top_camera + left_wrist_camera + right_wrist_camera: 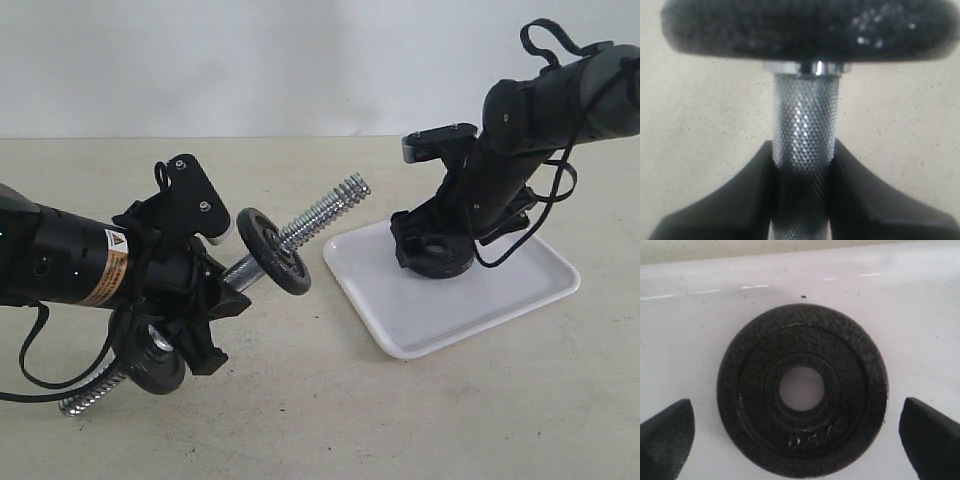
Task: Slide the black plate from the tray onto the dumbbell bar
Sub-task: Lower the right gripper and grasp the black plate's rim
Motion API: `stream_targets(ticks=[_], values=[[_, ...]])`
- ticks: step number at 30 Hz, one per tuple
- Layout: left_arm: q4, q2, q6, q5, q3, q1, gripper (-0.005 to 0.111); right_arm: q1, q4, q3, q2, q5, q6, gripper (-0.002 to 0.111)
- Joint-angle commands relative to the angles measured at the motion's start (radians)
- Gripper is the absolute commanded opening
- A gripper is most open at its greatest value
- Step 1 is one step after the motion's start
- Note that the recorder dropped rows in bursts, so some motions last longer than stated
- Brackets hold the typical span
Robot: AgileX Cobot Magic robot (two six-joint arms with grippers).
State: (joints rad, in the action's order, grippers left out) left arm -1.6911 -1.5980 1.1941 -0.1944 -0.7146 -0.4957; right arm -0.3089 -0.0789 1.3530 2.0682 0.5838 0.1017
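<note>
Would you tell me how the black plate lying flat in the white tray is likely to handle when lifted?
The black plate looks like solid cast metal, so probably rigid and heavy for its size. Its pebbled surface should give the fingers some grip, though the glossy tray may let it slide if nudged. Set on edge, it would likely roll.

You have a beige tabletop [400, 420], matte, flecked with small dark specks and faint scuffs; the left wrist view shows the same speckled surface up close. Behind it, a plain pale wall [280, 60] meets the far edge in a straight line.
</note>
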Motion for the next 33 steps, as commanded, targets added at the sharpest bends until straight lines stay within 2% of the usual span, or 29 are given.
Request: stream_targets(ticks=[1, 5, 12, 24, 33], values=[[0.032, 0.057, 0.005, -0.015, -0.035, -0.003, 0.004, -0.003, 0.009, 0.147, 0.071, 0.166, -0.031, 0.105], [0.029, 0.057, 0.005, -0.015, -0.035, -0.003, 0.004, -0.003, 0.009, 0.275, 0.136, 0.311, -0.037, 0.105], [0.029, 0.057, 0.005, -0.015, -0.035, -0.003, 0.004, -0.003, 0.079, 0.289, 0.173, 0.303, -0.032, 0.105], [0.027, 0.057, 0.005, -0.017, -0.035, -0.003, 0.004, -0.003, 0.079, 0.289, 0.179, 0.262, -0.034, 0.105], [0.027, 0.057, 0.005, -0.017, -0.035, -0.003, 0.004, -0.003, 0.063, 0.289, 0.243, 0.326, -0.044, 0.105]])
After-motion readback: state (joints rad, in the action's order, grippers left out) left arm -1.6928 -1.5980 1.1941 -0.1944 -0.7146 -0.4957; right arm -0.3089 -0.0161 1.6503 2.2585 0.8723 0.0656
